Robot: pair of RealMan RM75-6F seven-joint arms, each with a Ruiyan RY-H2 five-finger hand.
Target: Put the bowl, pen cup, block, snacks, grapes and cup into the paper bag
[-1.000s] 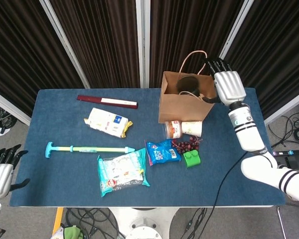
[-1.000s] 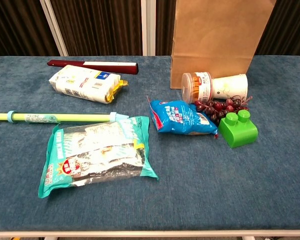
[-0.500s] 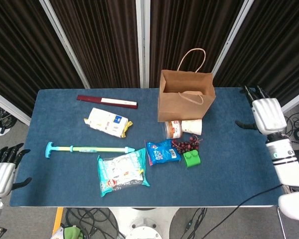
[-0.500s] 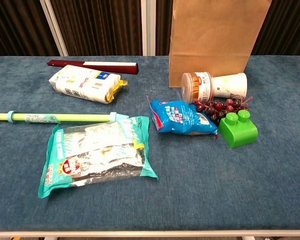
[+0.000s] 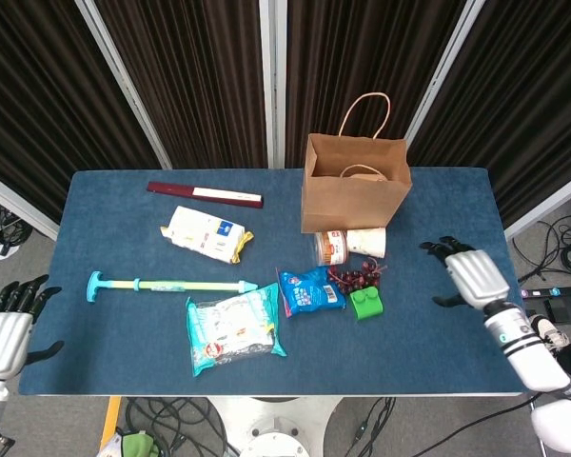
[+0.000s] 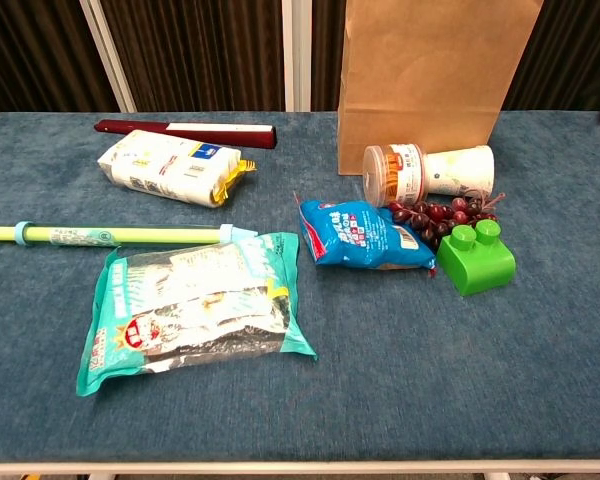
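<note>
The brown paper bag (image 5: 354, 186) (image 6: 430, 70) stands upright at the table's back; what it holds does not show. In front of it a white paper cup (image 5: 366, 245) (image 6: 460, 170) lies on its side next to a clear snack tub (image 5: 329, 248) (image 6: 393, 172). Dark red grapes (image 5: 357, 278) (image 6: 442, 215), a green block (image 5: 366, 303) (image 6: 477, 257) and a blue snack bag (image 5: 309, 289) (image 6: 362, 236) lie just below. My right hand (image 5: 462, 276) hovers empty, fingers apart, right of the block. My left hand (image 5: 5, 328) hangs open off the table's left front corner.
A dark red flat box (image 5: 205, 194) lies at the back left, with a white and yellow pack (image 5: 205, 233) below it. A teal and yellow stick (image 5: 171, 284) and a large teal food pack (image 5: 233, 327) lie toward the front. The blue table (image 5: 438, 352) ends just past my right hand.
My right hand has left the top of the bag, swung out to the right and come down toward the table's front right. The bag's handle has settled. The left hand has barely moved.
</note>
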